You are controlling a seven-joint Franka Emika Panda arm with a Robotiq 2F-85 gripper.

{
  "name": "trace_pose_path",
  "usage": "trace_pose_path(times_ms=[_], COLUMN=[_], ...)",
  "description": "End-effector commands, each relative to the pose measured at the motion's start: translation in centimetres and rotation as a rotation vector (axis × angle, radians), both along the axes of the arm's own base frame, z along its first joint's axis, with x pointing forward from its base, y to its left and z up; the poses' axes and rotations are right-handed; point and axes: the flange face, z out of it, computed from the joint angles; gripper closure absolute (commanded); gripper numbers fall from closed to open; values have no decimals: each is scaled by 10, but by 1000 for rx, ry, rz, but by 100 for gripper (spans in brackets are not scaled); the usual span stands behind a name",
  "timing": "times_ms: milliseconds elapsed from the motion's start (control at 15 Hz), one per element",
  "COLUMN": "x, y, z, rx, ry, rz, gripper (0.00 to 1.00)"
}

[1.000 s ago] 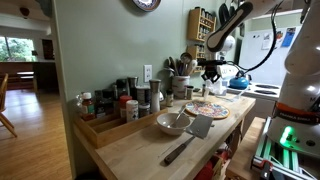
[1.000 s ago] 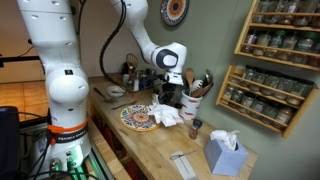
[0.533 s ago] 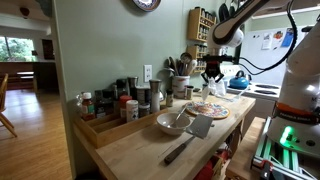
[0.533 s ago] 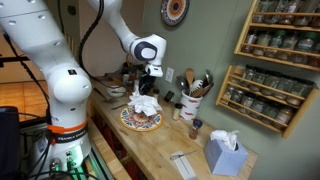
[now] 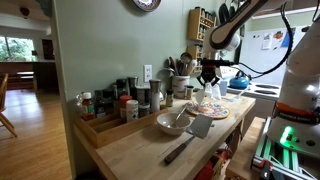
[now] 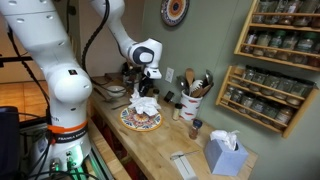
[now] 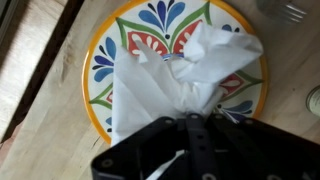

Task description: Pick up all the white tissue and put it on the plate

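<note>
The gripper (image 7: 188, 128) is hanging low over the plate (image 7: 105, 60), its jaws seemingly clenching a bunched corner of the white tissue (image 7: 170, 80) — likely staying low so the sheet is settling on the plate, not beside it. The tissue is spreading, crumpled and pleated, across the middle of the wrist frame — its folds gathering toward the bottom centre.

you're in a home kitchen: a wooden tabletop (image 5: 140, 155) carries a bowl (image 5: 172, 123), a spatula (image 5: 195, 130) and a row of jars (image 5: 128, 100). spice racks (image 6: 272, 40) hang on the green wall (image 5: 100, 40) above a crock of utensils (image 6: 192, 98), and a kettle (image 5: 238, 78) sits further along.
</note>
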Motion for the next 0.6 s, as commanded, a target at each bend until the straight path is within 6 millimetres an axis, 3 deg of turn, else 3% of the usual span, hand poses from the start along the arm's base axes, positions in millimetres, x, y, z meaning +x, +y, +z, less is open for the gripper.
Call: trace_pose_path(times_ms=[0,533], x=[7,8], y=[-3,-29], z=[-36,-98], rx=[7,53], ry=[21,59], rz=[28,-18], gripper=[99,99])
